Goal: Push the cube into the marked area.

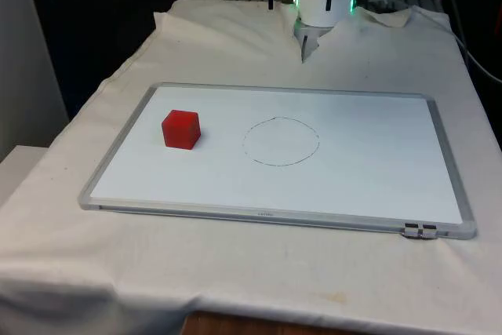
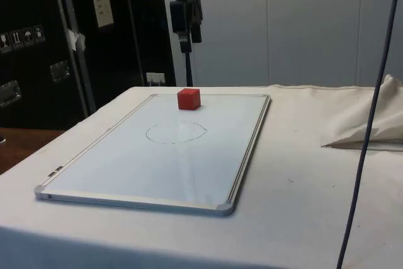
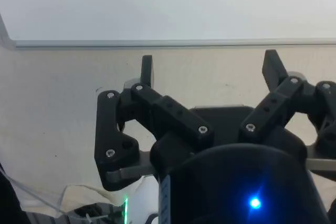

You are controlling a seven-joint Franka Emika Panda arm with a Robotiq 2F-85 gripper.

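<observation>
Starting at the near edge of the surface (image 1: 70, 217), draped in its white cloth, we meet the whiteboard (image 1: 361, 194) lying flat, its long side running across the front view from left to right. On it, toward the front view's left, sits the red cube (image 1: 181, 129), resting on the board with clear board all round it. To the cube's right in that view, near the board's middle, we see the marked area (image 1: 280, 141), a thin pencilled circle. Cube and circle are apart, with a strip of bare board between them.

Our pincer (image 3: 210, 69) hangs high above the board itself, fingers (image 3: 147, 69) spread wide and gripping nothing. The wrist view shows the two tips well apart, with the board's far frame also in sight. In the side view the pincer (image 2: 184, 26) hangs high above the board's far end, well above the cube (image 2: 188, 98).

What the push turns on, as we judge it: the cube lies off toward the front view's left, while the circle lies to the cube's right. So we would need to come down on the cube's left face, the side away from the circle, and drive it rightward along the board's long axis.
</observation>
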